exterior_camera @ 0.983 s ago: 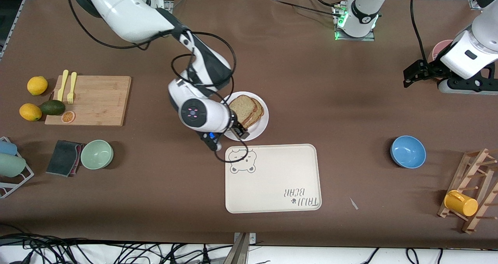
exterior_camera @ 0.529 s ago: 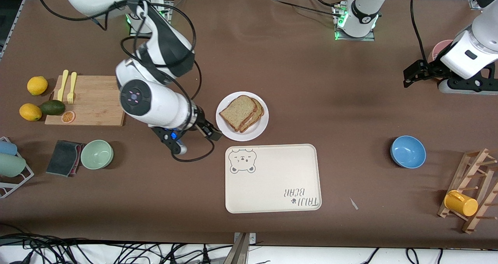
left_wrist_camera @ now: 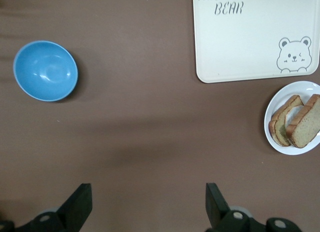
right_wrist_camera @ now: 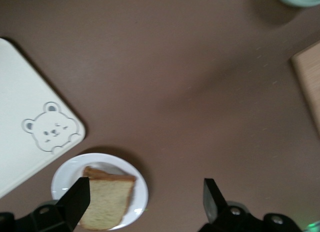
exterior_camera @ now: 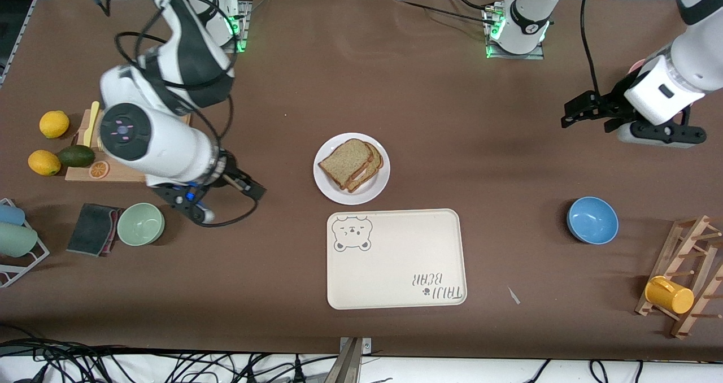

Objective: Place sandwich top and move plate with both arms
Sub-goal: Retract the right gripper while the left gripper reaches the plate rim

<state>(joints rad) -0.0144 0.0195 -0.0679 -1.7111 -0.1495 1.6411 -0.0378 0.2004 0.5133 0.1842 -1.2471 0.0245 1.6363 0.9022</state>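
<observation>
**Bread is on the plate; the two-arm move comes next**

I take the plate point(exterior_camera: 351, 168) as my landmark. The sandwich top point(exterior_camera: 345, 162) lies on it, over the lower slices, a little askew, so I judge the first step as done. The cream tray point(exterior_camera: 396, 258) lies just beside the plate, nearer to the front camera.

My right gripper point(exterior_camera: 247, 186) hangs empty over bare table, well apart from the plate toward the right arm's end, with its fingers spread wide in the right wrist view. My left gripper point(exterior_camera: 577, 112) is over the table well apart from the plate toward the left arm's end, fingers also wide and holding nothing.

Next I think both grippers must come to the plate's rim from the two ends and close on it together, level, so the bread does not slide.
</observation>
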